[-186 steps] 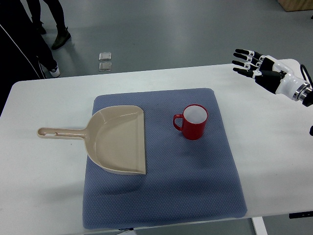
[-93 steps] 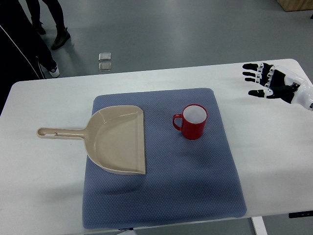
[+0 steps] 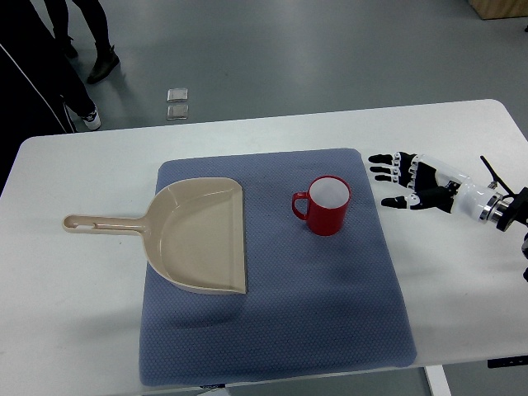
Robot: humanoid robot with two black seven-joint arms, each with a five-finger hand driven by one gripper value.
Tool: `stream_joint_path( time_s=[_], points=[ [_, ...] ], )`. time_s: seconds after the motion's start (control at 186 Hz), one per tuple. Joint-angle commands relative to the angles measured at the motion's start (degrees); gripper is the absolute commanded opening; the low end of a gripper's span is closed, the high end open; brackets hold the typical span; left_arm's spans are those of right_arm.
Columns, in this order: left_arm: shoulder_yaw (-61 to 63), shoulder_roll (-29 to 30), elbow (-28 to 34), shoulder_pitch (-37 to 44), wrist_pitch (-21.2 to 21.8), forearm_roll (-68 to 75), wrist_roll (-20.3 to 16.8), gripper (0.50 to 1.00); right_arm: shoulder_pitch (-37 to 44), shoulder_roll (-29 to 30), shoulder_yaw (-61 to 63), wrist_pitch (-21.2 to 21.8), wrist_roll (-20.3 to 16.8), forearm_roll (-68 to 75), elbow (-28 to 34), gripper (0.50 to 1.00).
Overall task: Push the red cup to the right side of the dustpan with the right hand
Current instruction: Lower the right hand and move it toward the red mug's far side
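A red cup with a white inside stands upright on a blue mat, its handle pointing left. A beige dustpan lies on the mat to the cup's left, its handle reaching onto the white table. My right hand comes in from the right edge, low over the table just past the mat's right edge. Its fingers are spread and point left toward the cup, a short gap away. It holds nothing. The left arm is out of view.
The white table carries only the mat, dustpan and cup. A person's legs and shoes stand on the floor at the back left. Two small square things lie on the floor behind the table.
My right hand has dropped from the table's far right corner and moved left toward the cup. The cup and dustpan have not moved.
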Motion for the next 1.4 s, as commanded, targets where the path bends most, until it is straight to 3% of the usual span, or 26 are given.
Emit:
stream_joint_path(
  time_s=[0.0,1.392],
  points=[
    [0.0,0.0,0.0,0.0,0.01,0.0,0.0,1.0,-0.04,0.8,0.13,-0.99,0.0,0.21,-0.02,0.934],
    [0.0,0.0,0.0,0.0,0.01,0.0,0.0,1.0,-1.62,10.64,-0.92,-8.11,0.0,-1.81,2.0,0.934]
  ],
)
